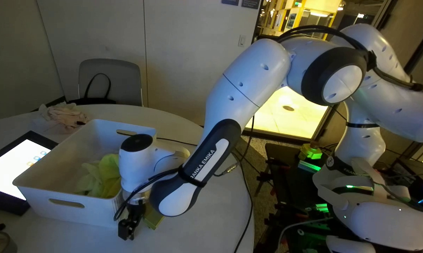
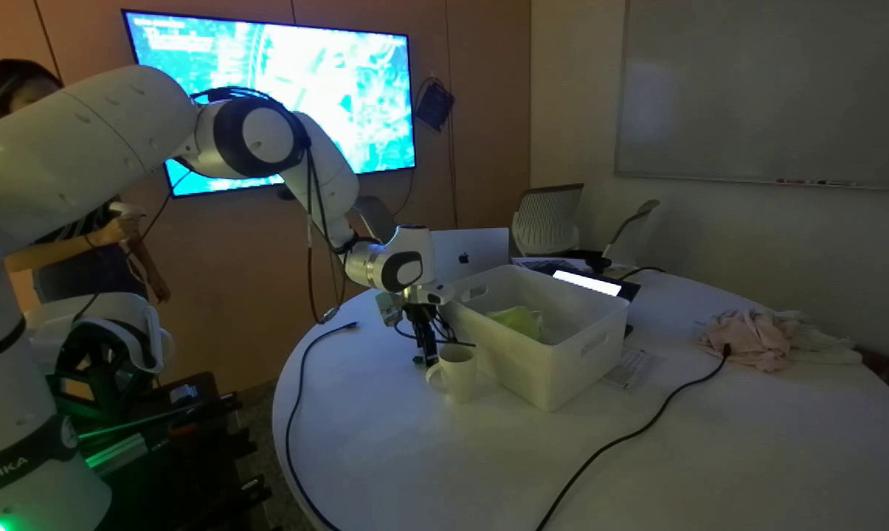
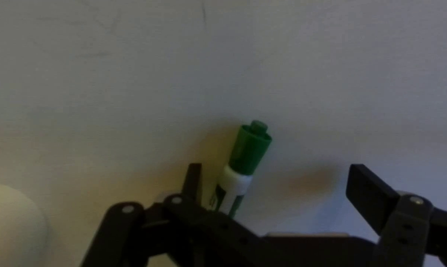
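On the round white table (image 2: 710, 457), one green-capped marker (image 3: 242, 167), one white mug (image 2: 459, 376) and one white bin (image 2: 510, 361) are counted. The gripper (image 3: 275, 174) is found spread wide, with nothing grasped. The marker is positioned on the table between the two fingers (image 3: 370, 196), closer to the finger at left in the wrist view; whether that finger is touched cannot be told.
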